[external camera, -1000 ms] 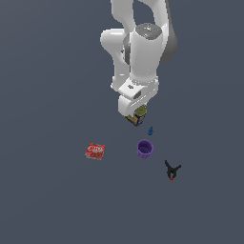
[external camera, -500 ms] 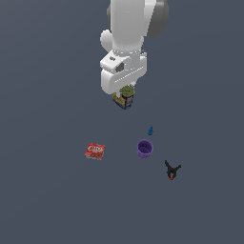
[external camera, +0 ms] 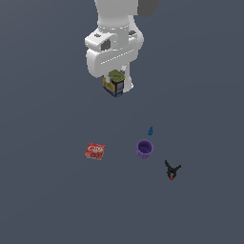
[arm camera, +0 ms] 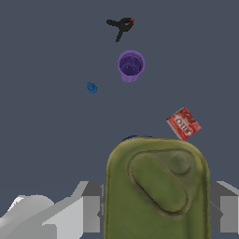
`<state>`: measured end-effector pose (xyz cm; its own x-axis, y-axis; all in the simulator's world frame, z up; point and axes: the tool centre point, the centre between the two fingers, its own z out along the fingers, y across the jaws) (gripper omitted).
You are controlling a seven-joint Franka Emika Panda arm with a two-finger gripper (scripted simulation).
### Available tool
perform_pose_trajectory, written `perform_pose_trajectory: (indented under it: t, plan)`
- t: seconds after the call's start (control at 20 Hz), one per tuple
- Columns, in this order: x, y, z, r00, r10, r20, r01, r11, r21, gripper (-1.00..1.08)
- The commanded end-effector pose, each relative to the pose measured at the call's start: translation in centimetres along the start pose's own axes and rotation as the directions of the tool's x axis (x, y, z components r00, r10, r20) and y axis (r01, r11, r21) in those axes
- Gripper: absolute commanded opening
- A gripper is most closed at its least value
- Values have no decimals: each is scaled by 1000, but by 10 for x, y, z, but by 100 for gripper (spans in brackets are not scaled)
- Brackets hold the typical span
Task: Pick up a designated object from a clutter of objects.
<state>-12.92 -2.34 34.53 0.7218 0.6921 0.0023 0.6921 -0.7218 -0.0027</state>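
Note:
My gripper is shut on the olive-green topped box, whose blue and yellow printed sides show below the white hand. It hangs high above the floor. In the wrist view the box's green top fills the space between my two grey fingers. The rest of the clutter lies far below: a purple cup, a flat red packet, a black clamp with a red tip and a tiny blue piece.
The clutter also shows in the wrist view: the purple cup, the red packet, the black clamp and the blue piece, all on a plain dark grey floor.
The arm has risen steadily with the olive-green box in its grip, carrying it up and away from the cup and blue piece. The objects on the floor have not moved.

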Motion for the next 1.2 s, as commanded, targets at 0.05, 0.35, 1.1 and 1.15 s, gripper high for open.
perform_pose_trajectory:
  t: [0.05,0.35,1.1,1.15]
  plan:
    - [-7,3,-11,1000,0,0,0,1000,-2,-100]
    - [-9,3,-12,1000,1,3,-1,1000,0,-100]
    - [8,-1,-42,1000,1,3,-1,1000,0,-100]
    - [8,-1,-41,1000,1,3,-1,1000,0,-100]
